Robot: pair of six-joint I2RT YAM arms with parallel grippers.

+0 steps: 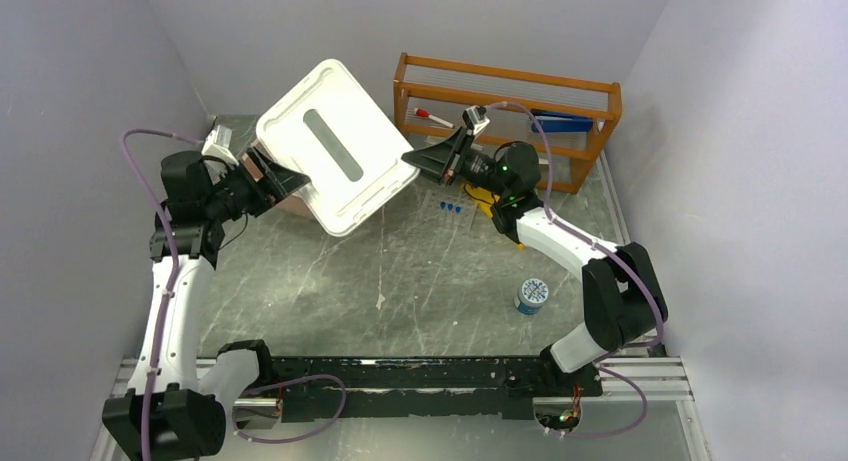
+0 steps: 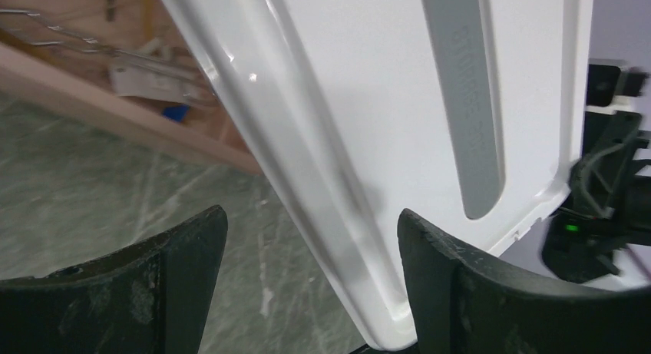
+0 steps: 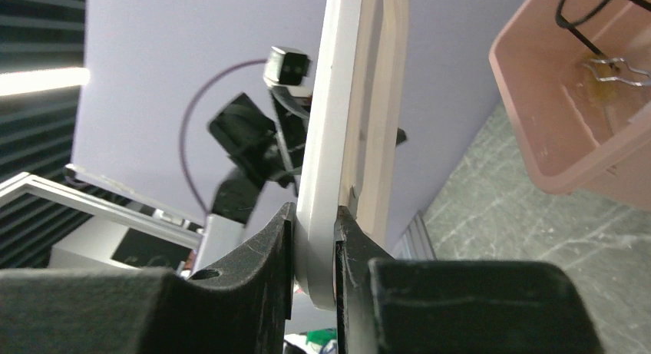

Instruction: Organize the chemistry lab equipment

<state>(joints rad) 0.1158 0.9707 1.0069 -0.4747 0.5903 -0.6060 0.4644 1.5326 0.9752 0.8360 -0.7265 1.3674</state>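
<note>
My right gripper (image 1: 415, 161) (image 3: 315, 231) is shut on the rim of a white plastic lid (image 1: 335, 146) and holds it tilted up in the air. My left gripper (image 1: 275, 176) (image 2: 311, 223) is open, its jaws set wide around the lid's (image 2: 368, 100) opposite edge, which lies against the right finger (image 2: 430, 269). Below the lid stands a pink bin (image 3: 553, 139) holding the black wire ring stand (image 3: 591, 16) and silvery metal tongs (image 3: 622, 70). Tiny blue-capped tubes (image 1: 452, 209) lie on the table beside the right arm. The tubing and glass rod are not visible.
A wooden rack (image 1: 505, 81) stands at the back right, holding a red-capped marker (image 1: 432, 116) and a blue stapler (image 1: 560, 123). A small round patterned tub (image 1: 532, 294) sits near the right arm's base. A yellow item (image 1: 492, 203) lies under the right wrist.
</note>
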